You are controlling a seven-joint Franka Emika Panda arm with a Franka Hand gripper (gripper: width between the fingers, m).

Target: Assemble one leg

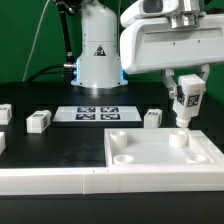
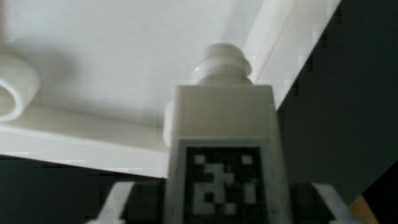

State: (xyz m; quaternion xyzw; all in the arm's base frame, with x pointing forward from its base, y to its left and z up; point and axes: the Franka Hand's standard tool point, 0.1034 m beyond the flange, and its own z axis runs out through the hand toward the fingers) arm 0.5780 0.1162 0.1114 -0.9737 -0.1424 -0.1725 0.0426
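Black table (image 1: 45,145): marker board (image 1: 98,112), loose blocks (image 1: 38,121) flank leg (image 1: 187,97) above plate (image 1: 160,160).

A white robot arm's tool (image 1: 187,90) grips the leg (image 1: 186,108) upright, its lower tip just above a round corner socket (image 1: 180,140) of the white plate (image 1: 150,160). Behind the plate, a loose white block (image 1: 38,122), a second block (image 1: 152,119) and the marker board (image 1: 97,112) lie on the black tabletop (image 1: 60,142).
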